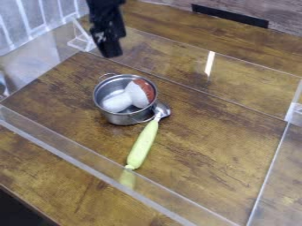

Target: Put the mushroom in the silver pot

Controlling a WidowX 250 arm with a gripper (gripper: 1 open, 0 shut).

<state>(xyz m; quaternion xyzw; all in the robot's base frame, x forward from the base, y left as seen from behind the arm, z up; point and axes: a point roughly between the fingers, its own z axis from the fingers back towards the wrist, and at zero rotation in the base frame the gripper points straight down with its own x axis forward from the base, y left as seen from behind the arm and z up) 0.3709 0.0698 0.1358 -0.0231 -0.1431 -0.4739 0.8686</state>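
The silver pot (106, 91) sits left of centre on the wooden table. Inside it lies the mushroom (125, 97) on its side, white stem toward the left, red-brown cap toward the right. My black gripper (108, 48) hangs above and behind the pot, well clear of its rim. It is open, with nothing between its fingers. The pot's short handle (161, 112) points toward the upper left.
A spoon with a long yellow-green handle lies just in front of the pot, its metal head beside it. Clear acrylic walls (71, 141) fence in the work area. A white rack (30, 22) stands at the far left.
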